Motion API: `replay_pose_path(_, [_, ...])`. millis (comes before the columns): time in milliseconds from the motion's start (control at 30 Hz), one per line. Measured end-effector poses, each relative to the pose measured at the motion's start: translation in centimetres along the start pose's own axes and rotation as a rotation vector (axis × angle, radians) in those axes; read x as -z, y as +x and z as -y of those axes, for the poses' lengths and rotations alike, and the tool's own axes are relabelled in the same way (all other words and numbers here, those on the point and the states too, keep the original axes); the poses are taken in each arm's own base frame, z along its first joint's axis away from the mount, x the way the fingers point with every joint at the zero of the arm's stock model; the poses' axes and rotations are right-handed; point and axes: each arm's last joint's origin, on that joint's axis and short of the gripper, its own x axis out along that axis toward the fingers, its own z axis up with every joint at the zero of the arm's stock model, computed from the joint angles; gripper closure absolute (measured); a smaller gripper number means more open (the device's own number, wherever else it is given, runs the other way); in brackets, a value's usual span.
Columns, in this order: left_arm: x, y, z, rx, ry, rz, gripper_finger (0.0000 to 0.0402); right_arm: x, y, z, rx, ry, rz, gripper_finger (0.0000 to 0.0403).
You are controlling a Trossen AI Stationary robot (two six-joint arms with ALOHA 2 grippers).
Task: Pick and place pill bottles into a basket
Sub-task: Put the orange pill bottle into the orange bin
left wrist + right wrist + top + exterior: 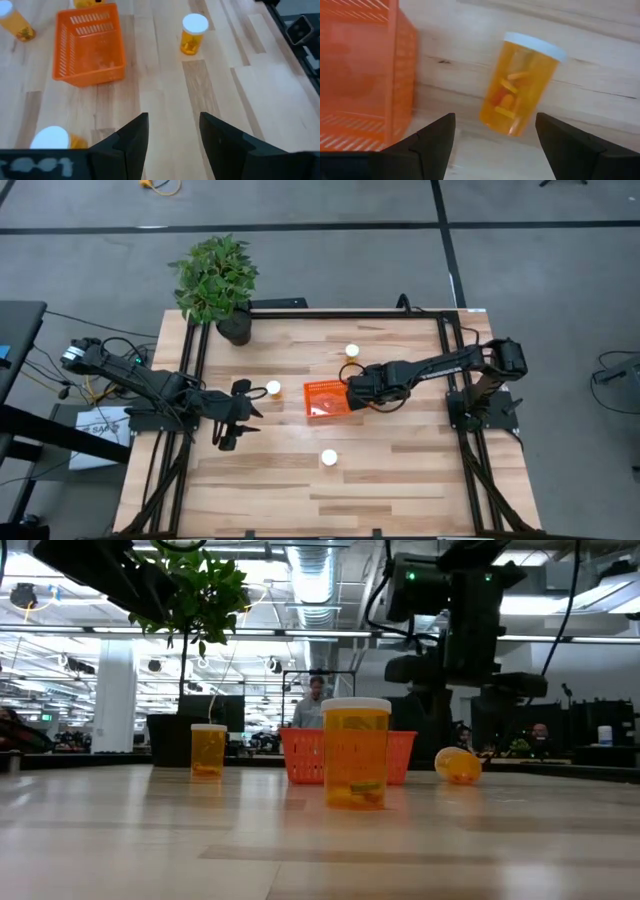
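Orange and see-through, the small pill bottle (pixel 522 85) lies tipped on the wood just right of the basket (pixel 327 398), between the part-open, empty fingers of the right gripper (pixel 495 137), looking light, hard and slippery, best squeezed around its middle.

orange basket (pixel 89 46) sits at 11 o'clock from the left gripper (pixel 172 132), capped pill bottle (pixel 193 34) at 1.
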Motion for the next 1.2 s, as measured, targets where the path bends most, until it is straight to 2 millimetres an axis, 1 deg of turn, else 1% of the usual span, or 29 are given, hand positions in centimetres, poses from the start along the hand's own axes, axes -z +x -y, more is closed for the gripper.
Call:
replay_pose_path(200, [0.0, 0.0, 0.1, 0.023, 0.002, -0.007, 0.0235, -0.3, 0.4, 0.2, 0.025, 0.026, -0.006, 0.0132])
replay_pose_path(667, [0.1, 0.0, 0.2, 0.05, 0.027, -0.012, 0.0235, -2.5, 0.9, 1.0, 0.055, 0.08, 0.004, 0.0132])
replay_pose_path(800, [0.1, 0.0, 0.2, 0.059, 0.034, -0.013, 0.0235, -2.4, 1.5, 1.0, 0.076, 0.075, -0.01, 0.0132])
replay_pose_path(867, [0.1, 0.0, 0.2, 0.063, 0.035, -0.014, 0.0235, -2.2, 2.1, 0.4, 0.067, 0.068, -0.009, 0.0132])
replay_pose_path(933, [0.1, 0.0, 0.2, 0.065, 0.036, -0.014, 0.0235, -1.9, 2.5, 0.7, 0.103, 0.059, -0.026, 0.0132])
replay_pose_path(1000, [0.1, 0.0, 0.2, 0.068, 0.036, -0.017, 0.0235, -2.0, 2.9, 0.1, 0.076, 0.061, -0.019, 0.0132])
replay_pose_path(1067, [0.1, 0.0, 0.2, 0.068, 0.037, -0.019, 0.0235, -1.9, 3.2, 0.4, 0.108, 0.05, -0.031, 0.0132])
replay_pose_path(1167, [0.2, 0.0, 0.2, 0.067, 0.038, -0.024, 0.0235, -2.0, 3.6, 0.0, 0.086, 0.054, -0.024, 0.0132])
replay_pose_path(1200, [0.2, 0.0, 0.2, 0.068, 0.038, -0.022, 0.0235, -1.9, 3.6, 0.2, 0.103, 0.044, -0.03, 0.0132])
